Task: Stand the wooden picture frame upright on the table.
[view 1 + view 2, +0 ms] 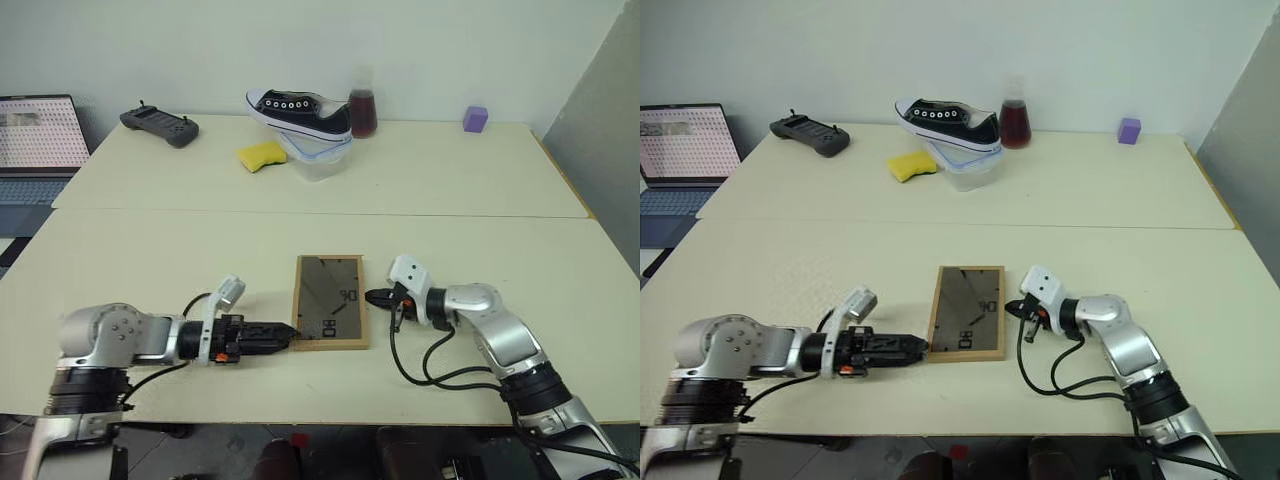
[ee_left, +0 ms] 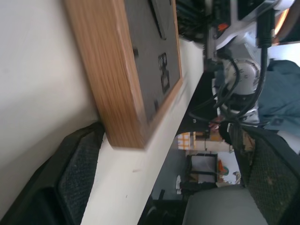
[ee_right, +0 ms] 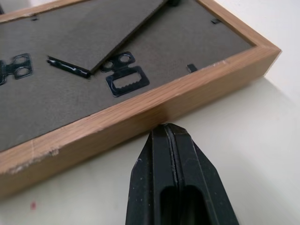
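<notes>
The wooden picture frame (image 1: 330,300) is lying flat, back up, on the table (image 1: 150,260). The left gripper (image 2: 154,187) is gaping wide beside its corner. The right gripper (image 3: 169,129), pressed closed, is touching its side.

Over at the far side, a black-and-white sneaker (image 1: 300,112) rests on top of a clear plastic container (image 1: 322,160). Just left of the container lies a yellow sponge (image 1: 261,155). Just right of the sneaker stands a flask of dark red liquid (image 1: 362,106). Further right, well apart, sits a small purple cube (image 1: 475,119). At the far left there's a dark handheld controller (image 1: 159,124), and beyond the left edge an open laptop (image 1: 38,140) with its screen lit.
</notes>
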`<state>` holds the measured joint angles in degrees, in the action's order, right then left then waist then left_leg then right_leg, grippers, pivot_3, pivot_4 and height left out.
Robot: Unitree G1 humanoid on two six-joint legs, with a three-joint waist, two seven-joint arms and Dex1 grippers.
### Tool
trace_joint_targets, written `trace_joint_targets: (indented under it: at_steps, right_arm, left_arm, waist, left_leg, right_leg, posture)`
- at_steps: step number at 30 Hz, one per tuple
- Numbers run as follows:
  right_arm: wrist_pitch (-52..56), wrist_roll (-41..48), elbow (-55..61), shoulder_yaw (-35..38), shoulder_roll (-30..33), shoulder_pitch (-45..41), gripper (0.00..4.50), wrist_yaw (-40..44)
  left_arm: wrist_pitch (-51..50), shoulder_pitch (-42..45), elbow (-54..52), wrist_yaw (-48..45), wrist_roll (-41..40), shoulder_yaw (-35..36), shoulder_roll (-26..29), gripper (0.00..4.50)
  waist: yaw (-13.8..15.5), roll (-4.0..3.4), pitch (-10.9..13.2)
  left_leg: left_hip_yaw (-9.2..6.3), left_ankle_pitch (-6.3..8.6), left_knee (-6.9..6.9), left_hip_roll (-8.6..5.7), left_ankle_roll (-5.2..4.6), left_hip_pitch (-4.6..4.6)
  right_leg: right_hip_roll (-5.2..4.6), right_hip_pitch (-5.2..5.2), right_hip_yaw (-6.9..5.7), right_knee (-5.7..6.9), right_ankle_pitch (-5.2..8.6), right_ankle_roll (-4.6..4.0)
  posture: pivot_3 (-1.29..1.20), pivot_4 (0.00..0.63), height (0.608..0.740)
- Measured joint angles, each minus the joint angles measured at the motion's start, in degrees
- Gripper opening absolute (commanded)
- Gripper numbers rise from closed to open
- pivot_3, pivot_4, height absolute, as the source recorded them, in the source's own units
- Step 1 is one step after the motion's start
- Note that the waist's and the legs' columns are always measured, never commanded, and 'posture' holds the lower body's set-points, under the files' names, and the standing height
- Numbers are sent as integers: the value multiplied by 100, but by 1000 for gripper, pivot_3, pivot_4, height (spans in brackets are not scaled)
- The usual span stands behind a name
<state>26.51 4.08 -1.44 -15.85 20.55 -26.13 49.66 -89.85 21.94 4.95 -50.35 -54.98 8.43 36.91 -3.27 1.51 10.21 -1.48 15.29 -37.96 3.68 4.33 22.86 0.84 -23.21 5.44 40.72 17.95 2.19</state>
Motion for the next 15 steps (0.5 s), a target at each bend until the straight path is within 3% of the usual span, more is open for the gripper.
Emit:
trace_joint_targets:
  at_steps: [3,6,10,15]
  right_arm:
    - [100,0,36,-38,-218,-39,0,-135]
    - [120,-1,102,-129,-274,-37,0,-145]
    - [121,-3,103,-112,-184,-34,0,-211]
    - [39,-24,-59,23,-18,-35,0,-362]
  left_arm:
    - [189,111,207,286,68,160,-583,4432]
    - [277,146,259,368,86,223,-724,4432]
    - [305,203,261,547,129,270,-811,3787]
    - [510,29,71,641,211,238,-769,2622]
  waist:
    - [124,-16,-16]
    - [178,-16,-22]
    - [167,-16,-24]
    - [132,-15,-23]
  left_leg:
    - [1,-1,-10,-12,1,-1]
    - [0,-1,-13,-17,1,-1]
    - [-1,0,-12,-16,1,-3]
    - [-1,0,-9,-8,1,-2]
  right_leg:
    - [-13,9,-3,1,0,2]
    - [-17,15,-5,-1,-1,3]
    - [-16,15,-5,1,-1,3]
    - [-8,8,-2,1,-1,3]
  posture:
    - [0,150,740]
    - [0,150,740]
    - [0,150,740]
    - [0,150,740]
